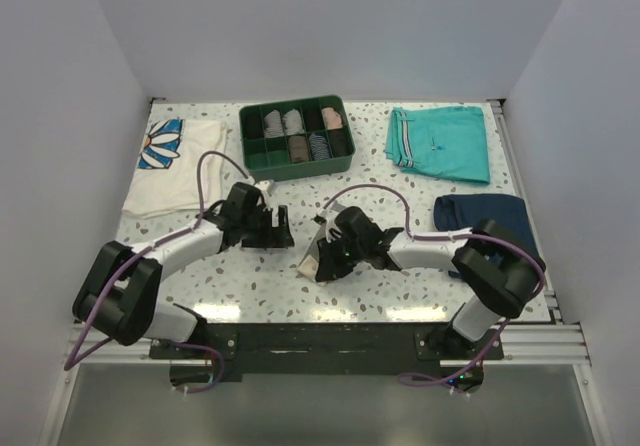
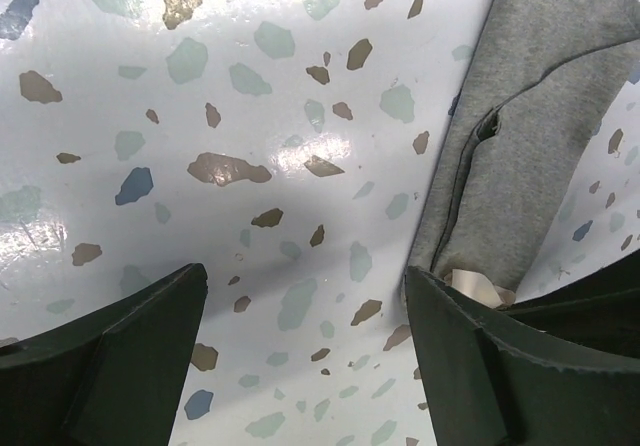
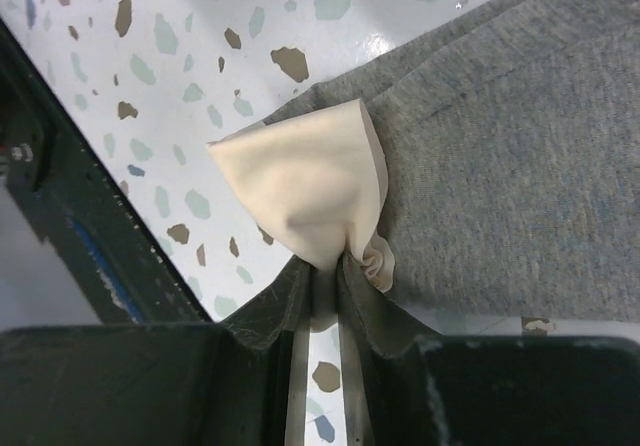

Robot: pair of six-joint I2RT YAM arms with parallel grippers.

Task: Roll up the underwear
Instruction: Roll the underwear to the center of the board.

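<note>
**Underwear** [image 3: 500, 156]: we record it on the table [image 1: 250, 286], front centre, between the two claws. Its grey side is spread flat, and one cream corner [image 3: 300, 186] is raised.

**Right claw** [image 3: 320, 301]: clenched on that corner and pinching it up. We judge this is to turn the edge over and start the roll.

**Left claw** [image 2: 300, 346]: released, jaws wide, hovering over bare table just beside the cloth's edge. We think it is placed there to pin the cloth.

**Tray** [image 1: 300, 172], **teal shorts** [image 1: 440, 144], **navy garment** [image 1: 480, 211], **white shirt** [image 1: 175, 171]: we list these as lying well apart from the work.
</note>
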